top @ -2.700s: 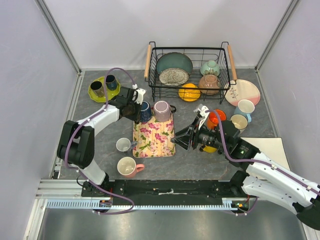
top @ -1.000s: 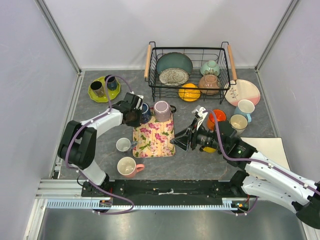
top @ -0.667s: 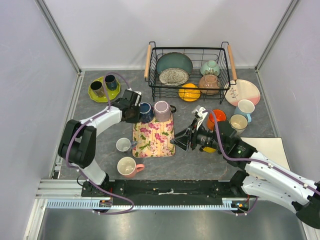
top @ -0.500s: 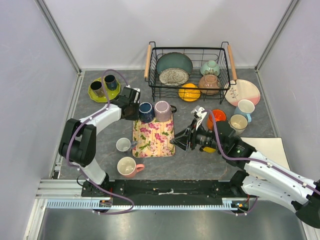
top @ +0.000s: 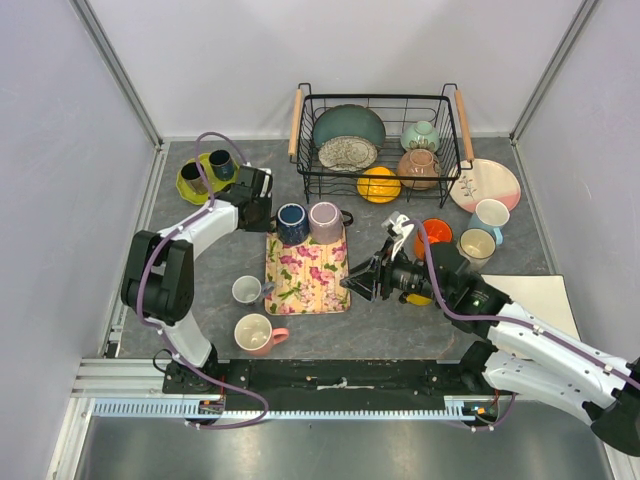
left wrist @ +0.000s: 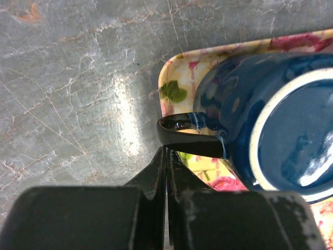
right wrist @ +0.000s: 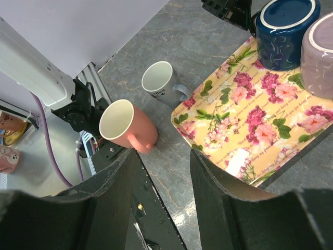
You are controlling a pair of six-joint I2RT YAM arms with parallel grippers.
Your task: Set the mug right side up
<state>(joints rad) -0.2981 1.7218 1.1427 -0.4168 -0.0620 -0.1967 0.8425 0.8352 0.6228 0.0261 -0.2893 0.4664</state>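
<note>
A dark blue mug [top: 291,222] stands at the back left corner of the floral tray [top: 305,290], its light-rimmed round end facing up. In the left wrist view the mug [left wrist: 281,130] fills the right side and its dark handle [left wrist: 190,138] points left. My left gripper [left wrist: 166,151] is shut, its tips just short of the handle and not around it; from above it [top: 266,212] sits left of the mug. My right gripper [right wrist: 162,156] is open and empty, hovering off the tray's front right corner [top: 357,282].
A purple mug [top: 324,222] stands upside down beside the blue one. A white mug [top: 246,290] and a pink mug [top: 256,333] sit left of the tray. A wire dish rack [top: 378,100] is behind. A green plate [top: 188,193] is at the back left, with cups [top: 478,243] on the right.
My left gripper held the blue mug tilted at the tray's corner. The mug now stands on the tray, and the gripper has drawn back to the left. The right arm barely moved.
</note>
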